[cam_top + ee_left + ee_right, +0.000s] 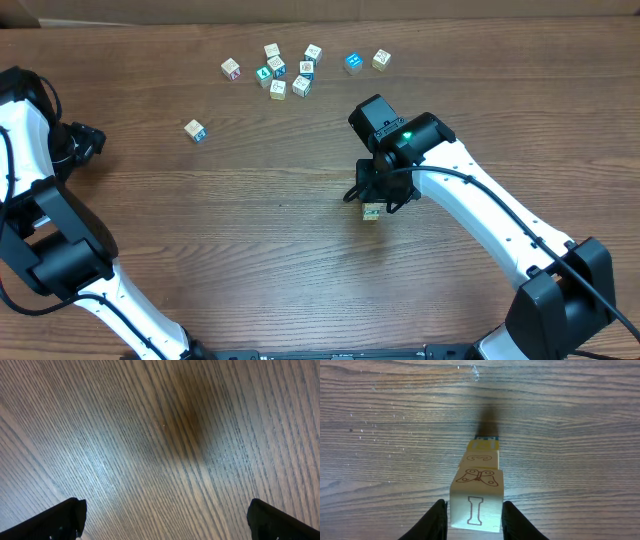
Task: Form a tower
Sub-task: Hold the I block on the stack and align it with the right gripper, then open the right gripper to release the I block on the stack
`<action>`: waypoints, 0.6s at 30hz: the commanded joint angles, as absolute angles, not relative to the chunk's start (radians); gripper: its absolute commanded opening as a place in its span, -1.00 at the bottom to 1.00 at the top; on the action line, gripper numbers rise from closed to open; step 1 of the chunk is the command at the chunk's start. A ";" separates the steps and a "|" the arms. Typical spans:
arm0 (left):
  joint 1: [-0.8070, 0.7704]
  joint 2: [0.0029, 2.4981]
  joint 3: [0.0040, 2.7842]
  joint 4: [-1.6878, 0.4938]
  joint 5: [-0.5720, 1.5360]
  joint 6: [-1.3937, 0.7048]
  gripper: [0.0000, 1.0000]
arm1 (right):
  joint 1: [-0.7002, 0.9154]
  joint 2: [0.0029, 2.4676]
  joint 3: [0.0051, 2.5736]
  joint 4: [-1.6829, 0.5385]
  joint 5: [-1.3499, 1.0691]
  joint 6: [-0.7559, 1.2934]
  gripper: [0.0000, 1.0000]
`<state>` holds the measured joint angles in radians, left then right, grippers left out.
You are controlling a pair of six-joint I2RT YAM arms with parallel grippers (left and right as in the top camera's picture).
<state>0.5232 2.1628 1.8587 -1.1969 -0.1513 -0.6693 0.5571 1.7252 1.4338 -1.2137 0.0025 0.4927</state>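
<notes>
The tower (pixel 371 211) stands near the middle of the desk (pixel 250 230), a little toward its right edge. It is a stack one cube wide, at least three cubes high as far as the right wrist view shows. Its top cube (pixel 477 482) has a letter I on the upper face and a butterfly on the side facing the camera.

The right tool (pixel 474 521) sits straight above it with a finger (pixel 436 522) on each side of the top cube and the jaws narrow. I cannot tell whether they press the wood or stand just clear of it. The left tool (pixel 167 517) hangs wide open over bare wood near the left edge, holding nothing. The loose cubes (pixel 278 88) lie scattered by the far edge, well apart from the stack.

These cubes look light, hard and smooth, so each one is stiff, but the stack probably tips easily (nothing binds the layers). The best hold is squarely on two opposite flat sides, and any retreat should go straight up — a dragging finger could shove the top cube off.
</notes>
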 commanded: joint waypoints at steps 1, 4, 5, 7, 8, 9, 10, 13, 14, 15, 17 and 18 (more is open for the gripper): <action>0.510 2.170 1.874 -1.196 -0.160 -0.651 0.99 | 0.561 1.717 1.426 -1.209 -0.005 0.490 -0.38; 0.510 2.170 1.874 -1.196 -0.160 -0.651 0.99 | 0.561 1.717 1.426 -1.208 -0.005 0.489 -0.43; 0.510 2.170 1.874 -1.196 -0.160 -0.651 0.99 | 0.561 1.717 1.426 -1.209 -0.005 0.489 -0.42; 0.510 2.170 1.874 -1.196 -0.160 -0.651 0.99 | 0.561 1.717 1.426 -1.210 -0.002 0.489 -0.41; 0.510 2.170 1.874 -1.196 -0.160 -0.651 0.99 | 0.561 1.717 1.426 -1.212 -0.002 0.489 -0.36; 0.510 2.170 1.874 -1.196 -0.160 -0.651 0.99 | 0.561 1.717 1.426 -1.213 -0.002 0.489 -0.27; 0.510 2.170 1.874 -1.196 -0.160 -0.651 0.99 | 0.561 1.717 1.426 -1.213 -0.002 0.489 -0.17; 0.510 2.170 1.874 -1.196 -0.160 -0.651 0.99 | 0.561 1.717 1.426 -1.213 -0.002 0.489 -0.03; 0.510 2.170 1.874 -1.196 -0.160 -0.651 0.99 | 0.561 1.717 1.426 -1.213 -0.002 0.489 0.09; 0.510 2.170 1.874 -1.196 -0.160 -0.651 0.99 | 0.561 1.717 1.426 -1.213 -0.002 0.489 0.15; 0.510 2.170 1.874 -1.196 -0.160 -0.651 0.99 | 0.561 1.717 1.426 -1.213 -0.002 0.489 0.35; 0.510 2.170 1.874 -1.196 -0.160 -0.651 0.99 | 0.561 1.717 1.426 -1.212 -0.001 0.489 0.49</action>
<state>0.5232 2.1628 1.8587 -1.1969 -0.1513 -0.6693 0.5571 1.7252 1.4322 -1.2148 -0.0006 0.4965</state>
